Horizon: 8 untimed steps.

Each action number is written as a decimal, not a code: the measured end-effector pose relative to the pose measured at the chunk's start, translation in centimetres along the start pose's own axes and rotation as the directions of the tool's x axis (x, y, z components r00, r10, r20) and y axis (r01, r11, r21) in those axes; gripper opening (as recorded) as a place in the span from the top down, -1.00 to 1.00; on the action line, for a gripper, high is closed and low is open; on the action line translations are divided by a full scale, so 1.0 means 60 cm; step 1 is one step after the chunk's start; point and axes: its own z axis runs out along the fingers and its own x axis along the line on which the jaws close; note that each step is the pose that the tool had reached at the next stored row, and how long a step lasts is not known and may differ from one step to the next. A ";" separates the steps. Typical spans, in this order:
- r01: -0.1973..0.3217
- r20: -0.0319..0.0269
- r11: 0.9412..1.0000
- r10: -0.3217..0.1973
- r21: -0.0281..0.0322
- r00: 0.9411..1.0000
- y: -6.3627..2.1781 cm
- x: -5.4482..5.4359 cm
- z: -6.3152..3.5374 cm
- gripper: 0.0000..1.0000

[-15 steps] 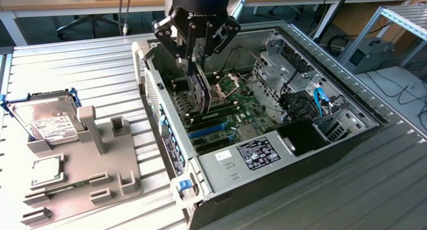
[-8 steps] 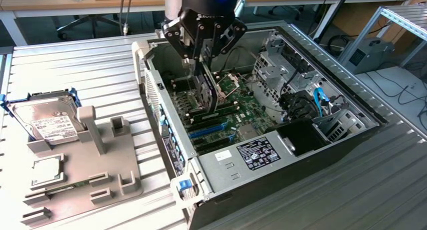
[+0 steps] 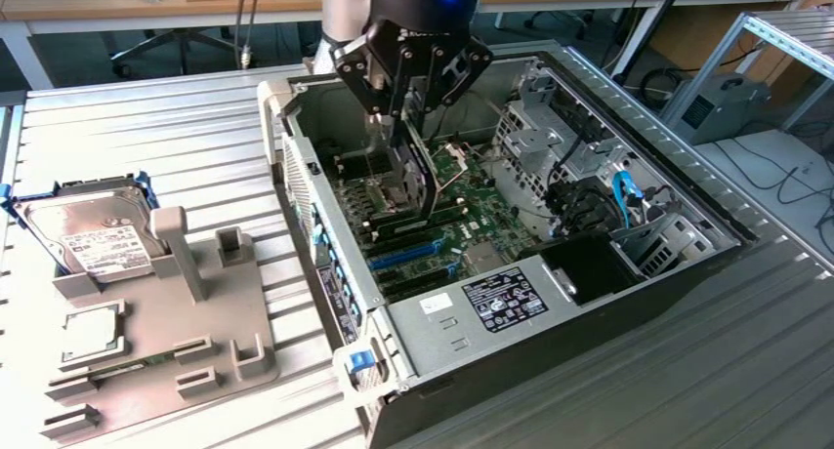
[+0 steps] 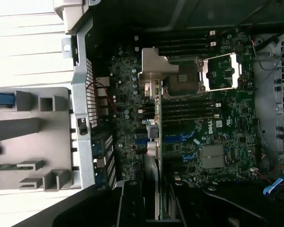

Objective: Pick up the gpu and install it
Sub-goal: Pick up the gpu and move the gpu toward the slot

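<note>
Exterior view: claw (image 3: 414,107) pinches graphics card (image 3: 417,171), held edge-down inside computer case (image 3: 678,244) above circuit board (image 3: 476,190).
Wrist view: card's edge near blue slots (image 4: 174,139). Risk: slight misalignment with 1 slot jams it or scrapes board parts.

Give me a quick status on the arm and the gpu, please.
Fingers shut on gpu. It hangs inside open case, over motherboard. Nothing seen in the way.

The bench (image 3: 156,127) is ribbed, dull grey metal. The gpu (image 3: 414,176) looks matt black, its bracket (image 4: 155,64) silvery metal.
</note>
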 end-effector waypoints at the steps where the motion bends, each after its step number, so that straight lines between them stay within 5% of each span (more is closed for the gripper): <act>1: 0.000 0.000 1.000 0.000 0.000 1.000 0.000 -0.002 0.000 0.47; 8: 0.000 0.000 1.000 0.000 0.000 1.000 0.002 -0.018 0.004 0.47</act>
